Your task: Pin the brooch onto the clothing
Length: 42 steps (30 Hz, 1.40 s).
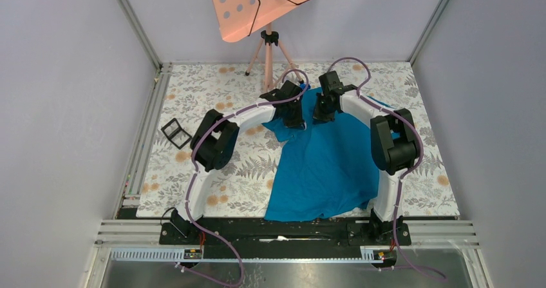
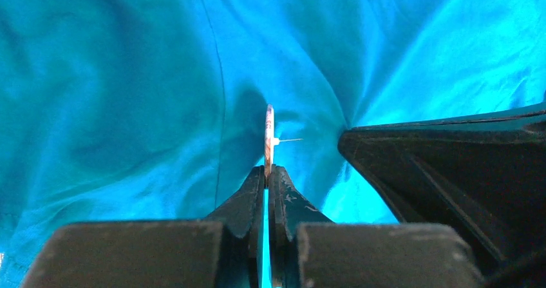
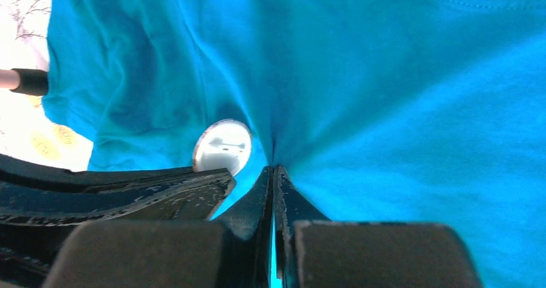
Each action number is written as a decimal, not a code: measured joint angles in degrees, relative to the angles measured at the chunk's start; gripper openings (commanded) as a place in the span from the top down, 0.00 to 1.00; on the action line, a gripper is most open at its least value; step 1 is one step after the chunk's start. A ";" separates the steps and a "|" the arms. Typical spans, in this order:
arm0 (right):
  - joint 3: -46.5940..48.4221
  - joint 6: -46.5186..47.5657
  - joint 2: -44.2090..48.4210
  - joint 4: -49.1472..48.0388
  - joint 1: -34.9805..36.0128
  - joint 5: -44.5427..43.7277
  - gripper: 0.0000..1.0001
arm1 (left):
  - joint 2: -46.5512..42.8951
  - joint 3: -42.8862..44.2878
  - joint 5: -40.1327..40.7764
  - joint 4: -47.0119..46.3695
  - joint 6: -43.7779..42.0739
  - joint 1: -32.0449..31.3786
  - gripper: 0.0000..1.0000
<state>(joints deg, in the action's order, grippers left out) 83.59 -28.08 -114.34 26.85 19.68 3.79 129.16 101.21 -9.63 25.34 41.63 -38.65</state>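
The left pincer was clamped on the brooch, held edge-on over the teal T-shirt. Its pin pointed toward the right pincer, which was closed tight on a pinched-up fold of that shirt, spread across the floral desk.

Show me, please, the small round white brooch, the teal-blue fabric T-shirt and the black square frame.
small round white brooch (image 3: pixel 222 147): right wrist view, its pale face.
teal-blue fabric T-shirt (image 1: pixel 328 165): top external view, mid-body cloth.
black square frame (image 1: pixel 176 133): top external view, its centre.
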 measured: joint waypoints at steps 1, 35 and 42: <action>0.00 0.00 0.13 -0.20 0.00 0.52 1.00 | 0.07 0.09 -0.09 -0.09 0.02 -0.09 1.00; -2.89 0.02 2.60 -2.38 -0.20 5.09 1.00 | 1.62 2.32 -1.70 0.70 0.24 -0.31 1.00; -3.85 0.68 2.60 -2.56 -0.20 7.91 1.00 | 1.75 2.34 -2.10 -0.17 0.28 -0.31 1.00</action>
<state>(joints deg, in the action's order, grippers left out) 79.75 -27.40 -111.74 24.29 19.49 11.70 130.91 103.55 -11.73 25.17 41.91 -38.96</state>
